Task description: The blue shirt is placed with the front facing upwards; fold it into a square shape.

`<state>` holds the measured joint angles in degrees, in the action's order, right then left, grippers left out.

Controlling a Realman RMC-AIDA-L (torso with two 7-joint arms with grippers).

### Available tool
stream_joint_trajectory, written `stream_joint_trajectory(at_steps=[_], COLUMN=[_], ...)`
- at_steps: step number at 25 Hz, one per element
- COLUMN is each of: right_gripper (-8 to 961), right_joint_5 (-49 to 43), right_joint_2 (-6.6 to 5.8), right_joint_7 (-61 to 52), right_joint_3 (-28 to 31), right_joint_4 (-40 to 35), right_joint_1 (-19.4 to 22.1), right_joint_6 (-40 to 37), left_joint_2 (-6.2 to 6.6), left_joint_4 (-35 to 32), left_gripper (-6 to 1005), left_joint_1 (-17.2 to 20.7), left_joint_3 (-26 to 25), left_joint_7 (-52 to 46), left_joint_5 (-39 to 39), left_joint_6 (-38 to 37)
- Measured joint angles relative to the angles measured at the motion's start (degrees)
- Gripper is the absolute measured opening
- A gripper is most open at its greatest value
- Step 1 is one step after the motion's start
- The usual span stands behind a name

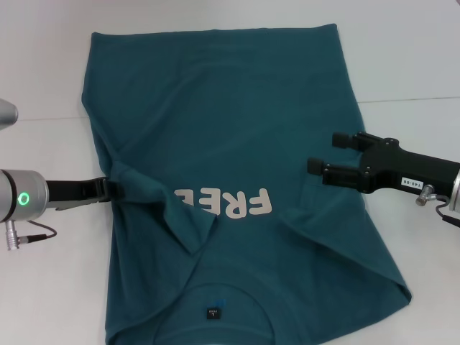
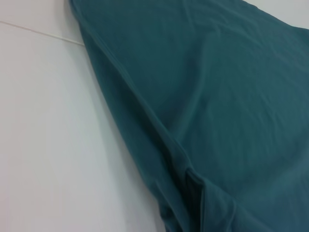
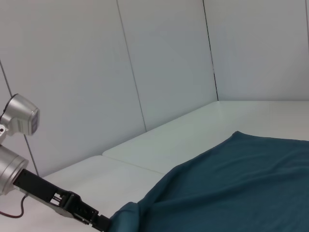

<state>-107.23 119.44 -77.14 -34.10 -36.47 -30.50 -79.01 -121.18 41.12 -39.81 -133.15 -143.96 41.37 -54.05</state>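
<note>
Sleeve-folding underway: left claw (image 1: 115,189) at nine o'clock is closing on shirt (image 1: 230,108); right claw (image 1: 321,152), released, hovers at three; next, carry sleeve inward.

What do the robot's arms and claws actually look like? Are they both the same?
They look alike: silver metal cylinders ending in flat black grippers. The left arm carries a glowing green ring light and a thin dark cable with a red-banded plug; its left gripper is a slim black bar. The right gripper has two blocky black fingers, a small white label with printed digits, and a cable by its silver wrist.
</note>
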Motion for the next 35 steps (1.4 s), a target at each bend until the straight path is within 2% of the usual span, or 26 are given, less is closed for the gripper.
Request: stream_joint_trajectory(at_steps=[8,13,18,21,27,30,35], right_gripper=[927,927,928,928,928,928,927], right_joint_5=[0.0,0.0,0.0,0.0,0.07,0.09,0.1], right_joint_2=[0.03,0.09,0.09,0.09,0.09,0.08,0.0], right_joint_7=[-0.06,-0.11,-0.12,-0.12,-0.12,-0.12,-0.11], right_joint_3=[0.0,0.0,0.0,0.0,0.15,0.56,0.74], right_joint_4=[0.0,0.0,0.0,0.0,-0.26,-0.27,-0.37], right_joint_1=[0.0,0.09,0.23,0.24,0.34,0.38,0.67], right_joint_6=[0.0,0.0,0.0,0.04,0.56,0.58,0.6], left_joint_2=[-0.3,-0.43,-0.46,-0.46,-0.45,-0.5,-1.29], left_joint_4=[0.0,0.03,0.48,0.99,3.5,3.44,3.02], left_gripper=[277,158,94,93,92,93,96], left_joint_1=[0.0,0.06,0.13,0.07,0.04,-0.84,-2.13], left_joint_3=[0.0,0.0,0.0,-0.09,-0.13,-0.05,-0.01], left_joint_7=[0.0,0.0,0.0,0.0,0.78,0.88,1.07], left_joint_5=[0.2,0.31,0.39,1.05,8.45,9.21,9.26], left_joint_6=[-0.17,-0.03,-0.06,-0.66,-4.36,-4.53,-3.23])
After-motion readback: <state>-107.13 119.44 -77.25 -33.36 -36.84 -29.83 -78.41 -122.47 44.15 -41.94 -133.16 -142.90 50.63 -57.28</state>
